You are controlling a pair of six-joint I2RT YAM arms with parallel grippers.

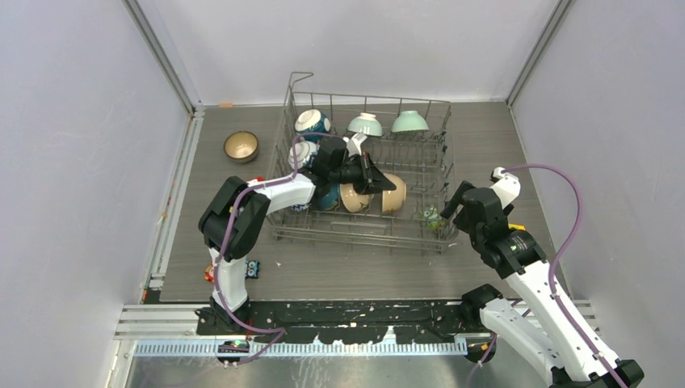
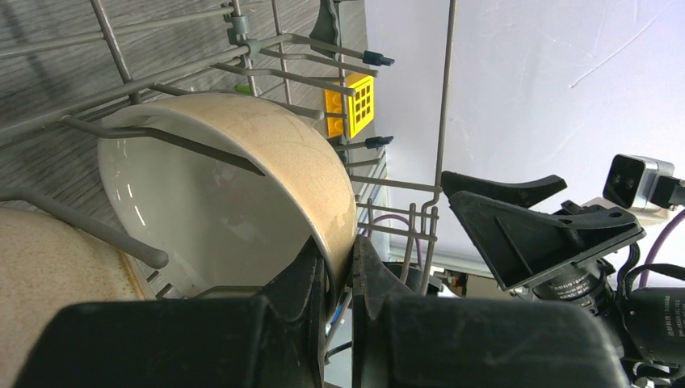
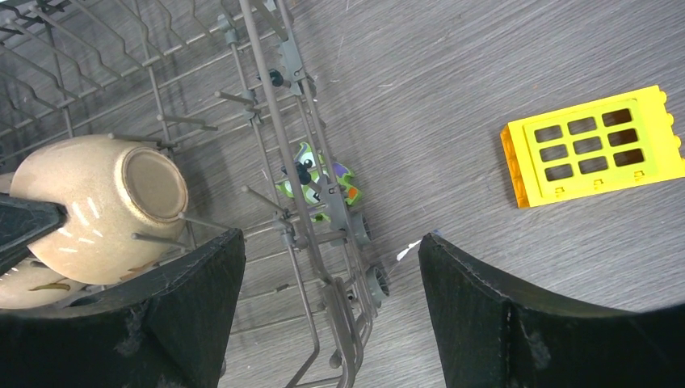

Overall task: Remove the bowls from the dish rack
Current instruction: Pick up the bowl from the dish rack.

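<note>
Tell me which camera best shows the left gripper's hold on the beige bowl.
The left wrist view: the left gripper is shut on the rim of the beige bowl, one finger inside, one outside. The right wrist view shows only the bowl's outside and foot; the top view shows it small, partly covered by the gripper.

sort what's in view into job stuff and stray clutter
Job: dish rack, beige bowl pinched by the left end effector, blue-and-white bowl, mint bowls, brown bowl set outside the rack.
Clutter: yellow block, green toy at the rack's corner, small blue toy.
</note>
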